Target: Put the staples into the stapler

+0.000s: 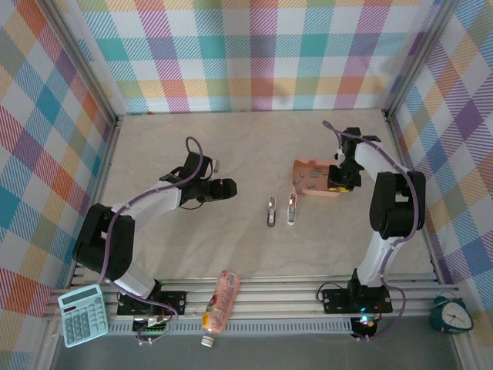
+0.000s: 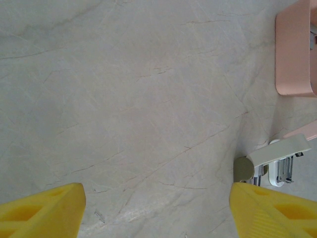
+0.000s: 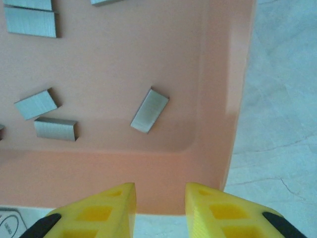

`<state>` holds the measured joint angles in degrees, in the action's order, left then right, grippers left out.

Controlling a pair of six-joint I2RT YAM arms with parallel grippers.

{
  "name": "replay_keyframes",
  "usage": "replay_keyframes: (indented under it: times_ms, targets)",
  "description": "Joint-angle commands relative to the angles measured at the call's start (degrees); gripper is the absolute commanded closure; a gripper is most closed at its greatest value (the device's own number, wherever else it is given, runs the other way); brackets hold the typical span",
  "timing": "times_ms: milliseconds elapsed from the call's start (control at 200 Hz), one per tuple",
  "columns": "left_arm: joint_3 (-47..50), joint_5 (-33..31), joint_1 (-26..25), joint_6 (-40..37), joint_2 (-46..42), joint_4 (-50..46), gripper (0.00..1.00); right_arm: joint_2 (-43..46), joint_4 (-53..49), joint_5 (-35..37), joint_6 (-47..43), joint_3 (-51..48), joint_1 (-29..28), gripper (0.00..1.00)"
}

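I'm hovering my right gripper [image 3: 159, 203], parted and empty, over the tray [image 3: 218, 74]. The staples [image 3: 149, 110] at 12 o'clock are looking light and brittle, so I'm aiming across 1 strip's long sides.

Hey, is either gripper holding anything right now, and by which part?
Nothing is held. The left gripper is open over the table; the right gripper is open over the pink tray, with the staples lying loose inside.

readable text: none | calculator [image 1: 82, 314] keys: too small | bottle [image 1: 219, 301] label: perhaps print, illegible
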<state>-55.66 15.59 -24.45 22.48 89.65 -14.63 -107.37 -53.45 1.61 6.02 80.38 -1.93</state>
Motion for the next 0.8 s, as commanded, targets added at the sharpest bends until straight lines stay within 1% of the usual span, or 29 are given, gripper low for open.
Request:
replay_keyframes:
  times_ms: [0,125,265,445,620,795]
  targets:
    - [-0.8,0.8,0.4,0.0,0.3,0.4,0.24,3.8,-2.0,-1.5,-0.6,1.6,-0.8,0.68]
    - [-1.0,0.6,0.3,-0.1,0.7,0.2,0.24,3.4,-3.0,-2.4,-1.1,6.4,-4.0,0.66]
    - [-1.1,0.4,0.4,-0.3,0.9,0.0,0.24,-1.4,-4.4,-1.9,-1.5,12.9,-7.5,0.64]
    - [-1.4,0.1,0.4,-0.6,1.1,-0.3,0.24,-7.5,-2.3,-1.9,-1.7,18.1,-10.9,0.63]
    - [-1.4,0.2,0.4,-0.7,1.3,-0.3,0.24,-11.9,2.2,-2.7,-1.2,19.9,-12.6,0.64]
    - [-1.6,-0.4,0.4,-1.1,1.3,-0.8,0.24,-13.7,8.2,-1.8,-0.6,18.0,-13.0,0.66]
